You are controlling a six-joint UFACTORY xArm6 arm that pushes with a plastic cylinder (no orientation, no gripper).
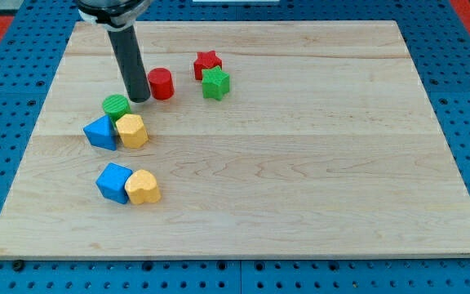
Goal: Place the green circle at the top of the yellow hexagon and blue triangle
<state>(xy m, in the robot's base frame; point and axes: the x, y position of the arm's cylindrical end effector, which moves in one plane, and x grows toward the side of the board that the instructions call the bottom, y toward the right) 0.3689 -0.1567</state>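
Wooden surface (300,163) sits on a blue pegboard base (6,163).

Scanning from the view's left:

- Blue triangle (101,132) at left-centre, touching the yellow hexagon (132,131) on its right side.
- Green circle (116,105) sits just above that pair, at the seam between them, touching or nearly touching both. Can't tell which from this angle.
- Below that group, well apart: a blue cube-like block (114,182) with a yellow heart-shaped block (144,187) pressed against its right side.
- My tool is a plain dark rod, so no jaws to open or close and it grips nothing. My tip (139,100) is down at the surface, just to the upper right of the green circle, close beside it. Contact not resolvable.
- Red cylinder (161,83) just right of my tip, small gap visible between rod and block.
- Further right: red star (207,64) toward the view's top, green star (215,82) directly below-right of it, the two touching or overlapping in view.
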